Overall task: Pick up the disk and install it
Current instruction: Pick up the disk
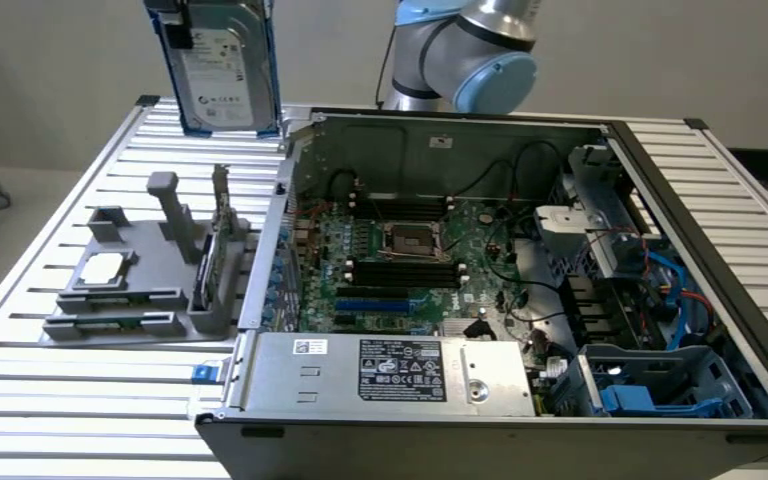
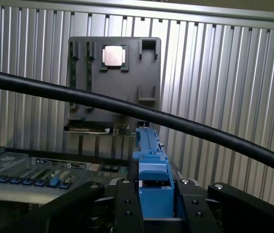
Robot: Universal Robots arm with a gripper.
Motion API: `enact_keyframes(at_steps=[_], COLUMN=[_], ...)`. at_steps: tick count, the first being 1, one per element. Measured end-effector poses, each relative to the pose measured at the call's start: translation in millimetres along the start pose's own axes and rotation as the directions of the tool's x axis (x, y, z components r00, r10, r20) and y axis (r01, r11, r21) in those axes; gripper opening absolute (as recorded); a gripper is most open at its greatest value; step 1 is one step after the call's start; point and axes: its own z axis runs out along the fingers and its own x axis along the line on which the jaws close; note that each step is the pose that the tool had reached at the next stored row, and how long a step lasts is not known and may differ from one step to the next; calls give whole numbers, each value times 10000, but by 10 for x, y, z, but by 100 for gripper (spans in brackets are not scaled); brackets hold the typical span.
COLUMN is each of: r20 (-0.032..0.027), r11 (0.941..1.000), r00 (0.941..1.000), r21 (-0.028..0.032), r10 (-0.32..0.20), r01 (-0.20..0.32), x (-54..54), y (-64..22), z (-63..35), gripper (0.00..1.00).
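Note:
The disk (image 1: 219,70), a silver-grey drive with a white label and blue side rails, hangs upright in the air above the slatted table's far corner, at the exterior view's left, beyond the open computer case (image 1: 307,180). In the wrist view, one blue rail of the disk (image 2: 151,165) runs edge-on between the black fingers (image 2: 123,206) of my gripper (image 2: 152,196). The gripper is shut on the disk.
Below the disk, a grey fixture tray (image 1: 131,300) on the table holds a small square chip (image 1: 104,266) and upright cards. The case contains a motherboard (image 1: 404,250), a labelled power-supply box (image 1: 398,372) and a blue drive cage (image 1: 664,385). A black cable (image 2: 127,109) crosses the wrist view.

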Motion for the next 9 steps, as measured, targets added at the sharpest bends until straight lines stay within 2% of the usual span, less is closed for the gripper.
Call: enact_keyframes(at_steps=[6, 9], r20=[9, 10], r11=[9999, 9999], r00=[10000, 10000], r21=[-108, -122], r10=[-2, -3], r01=[2, 3], x=[50, 67], y=[-271, -404], z=[-6, -10], gripper=[33, 33])
